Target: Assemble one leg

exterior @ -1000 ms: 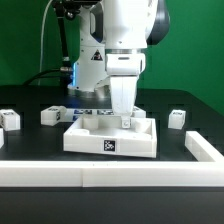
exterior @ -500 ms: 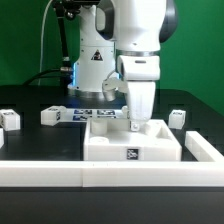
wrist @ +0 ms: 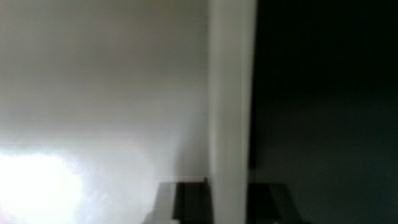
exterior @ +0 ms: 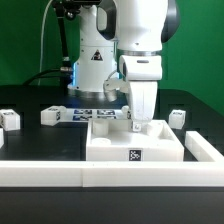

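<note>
Four legs, small white posts with tags, stand on the black table in the exterior view: one at the far left (exterior: pixel 10 119), one left of centre (exterior: pixel 52 115), one partly hidden behind my gripper and one at the right (exterior: pixel 177 118). My gripper (exterior: pixel 137 125) holds none of them. It is shut on the back wall of the large flat white piece with pockets (exterior: pixel 133 147), which lies on the table right of centre. In the wrist view my gripper (wrist: pixel 228 196) shows dark fingers (wrist: pixel 187 203) on either side of that white wall (wrist: pixel 231 90).
A long white flat bar (exterior: pixel 90 175) runs along the table's front edge, and another white bar (exterior: pixel 205 147) lies at the right. The marker board (exterior: pixel 85 112) lies behind, in front of the robot base (exterior: pixel 90 60).
My gripper and the large white piece have slid together to the exterior view's right, most of it in the first half second. The legs have not moved.
</note>
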{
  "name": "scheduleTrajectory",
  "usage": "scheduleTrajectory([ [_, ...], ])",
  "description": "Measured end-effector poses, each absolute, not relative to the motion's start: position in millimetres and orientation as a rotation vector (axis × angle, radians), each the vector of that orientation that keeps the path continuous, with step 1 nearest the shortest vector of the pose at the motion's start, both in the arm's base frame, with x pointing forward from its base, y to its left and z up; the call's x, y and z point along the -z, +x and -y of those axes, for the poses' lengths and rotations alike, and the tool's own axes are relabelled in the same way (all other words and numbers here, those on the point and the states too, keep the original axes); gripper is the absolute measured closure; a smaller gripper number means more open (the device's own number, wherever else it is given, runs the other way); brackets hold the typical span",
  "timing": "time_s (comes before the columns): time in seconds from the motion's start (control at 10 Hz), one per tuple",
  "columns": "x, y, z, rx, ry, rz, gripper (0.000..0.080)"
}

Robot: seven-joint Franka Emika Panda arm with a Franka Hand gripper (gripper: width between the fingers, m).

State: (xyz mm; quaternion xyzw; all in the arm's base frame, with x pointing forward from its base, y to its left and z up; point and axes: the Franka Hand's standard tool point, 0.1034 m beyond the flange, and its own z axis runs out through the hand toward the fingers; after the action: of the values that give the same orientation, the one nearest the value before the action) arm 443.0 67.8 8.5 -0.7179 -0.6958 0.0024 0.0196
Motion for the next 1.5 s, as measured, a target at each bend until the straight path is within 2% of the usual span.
scheduleTrajectory([
  [0.5, -8.0, 479.4, -81.8, -0.002, -2.201, 2.197, 0.074],
  [0.7, -7.5, 478.5, -81.4, -0.004, -2.201, 2.195, 0.074],
  [0.8, -7.4, 478.4, -81.2, -0.004, -2.202, 2.195, 0.0651],
  [0.9, -7.3, 478.4, -81.1, -0.004, -2.202, 2.194, 0.0514],
  [1.0, -7.3, 478.4, -81.0, -0.004, -2.202, 2.194, 0.0514],
  [1.1, -7.3, 478.4, -80.9, -0.004, -2.202, 2.194, 0.0309],
  [1.2, -7.2, 478.3, -80.9, -0.004, -2.202, 2.194, 0.0203],
  [1.3, -7.2, 478.3, -80.8, -0.004, -2.202, 2.194, 0.0203],
  [1.4, -7.2, 478.3, -80.8, -0.004, -2.203, 2.194, 0.0159],
  [1.5, -7.2, 478.3, -80.8, -0.004, -2.203, 2.194, 0.0152],
])
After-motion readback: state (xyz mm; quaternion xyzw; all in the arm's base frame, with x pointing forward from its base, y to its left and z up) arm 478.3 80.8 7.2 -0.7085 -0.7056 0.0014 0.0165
